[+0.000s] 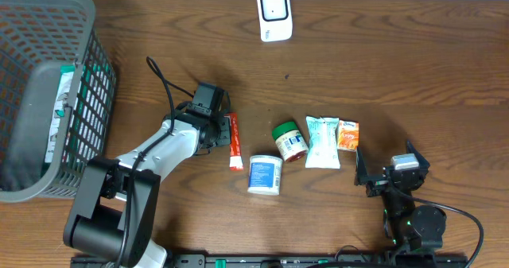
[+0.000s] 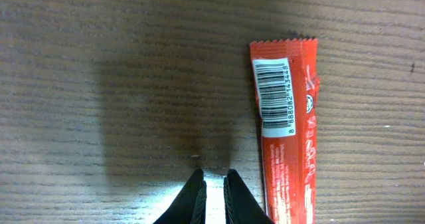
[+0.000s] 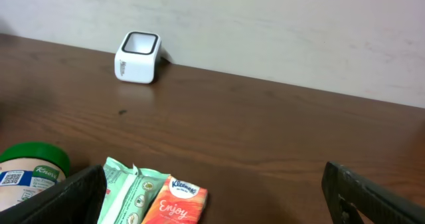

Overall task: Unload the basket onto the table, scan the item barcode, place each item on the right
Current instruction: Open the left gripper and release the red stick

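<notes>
A red stick packet lies flat on the wooden table, its white barcode label facing up. My left gripper points down at the table just left of the packet. In the left wrist view the gripper is shut to a thin slit with nothing in it, and the right fingertip sits close beside the packet's edge. The white scanner stands at the far edge, and shows in the right wrist view as a white scanner. My right gripper rests open and empty at the near right.
A grey mesh basket holding a packet stands at the left. A white tub, a green-lidded jar, a mint-green pack and an orange Kleenex pack lie mid-table. The Kleenex pack lies just ahead of my right gripper.
</notes>
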You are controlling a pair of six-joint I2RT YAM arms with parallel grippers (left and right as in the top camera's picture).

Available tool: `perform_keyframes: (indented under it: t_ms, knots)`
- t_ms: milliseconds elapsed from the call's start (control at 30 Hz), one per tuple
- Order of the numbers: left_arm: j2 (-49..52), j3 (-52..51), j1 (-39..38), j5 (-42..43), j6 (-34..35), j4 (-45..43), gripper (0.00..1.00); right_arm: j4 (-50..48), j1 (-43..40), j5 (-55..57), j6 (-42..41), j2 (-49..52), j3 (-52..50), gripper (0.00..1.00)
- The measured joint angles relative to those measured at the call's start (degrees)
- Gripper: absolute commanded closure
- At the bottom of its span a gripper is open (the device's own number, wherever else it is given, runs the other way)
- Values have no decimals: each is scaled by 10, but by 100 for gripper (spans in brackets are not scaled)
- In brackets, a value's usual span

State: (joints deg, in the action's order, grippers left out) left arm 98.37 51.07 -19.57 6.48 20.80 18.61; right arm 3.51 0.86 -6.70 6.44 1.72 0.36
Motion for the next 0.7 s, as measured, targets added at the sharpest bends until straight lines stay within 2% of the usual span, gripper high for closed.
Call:
perform_keyframes:
  t_ms: [500,700]
  knots:
    - [15,0,-39,2,2,-34,89,0,0,0,0,0,0,1]
    - [13,6,-37,2,1,-16,89,0,0,0,0,0,0,1]
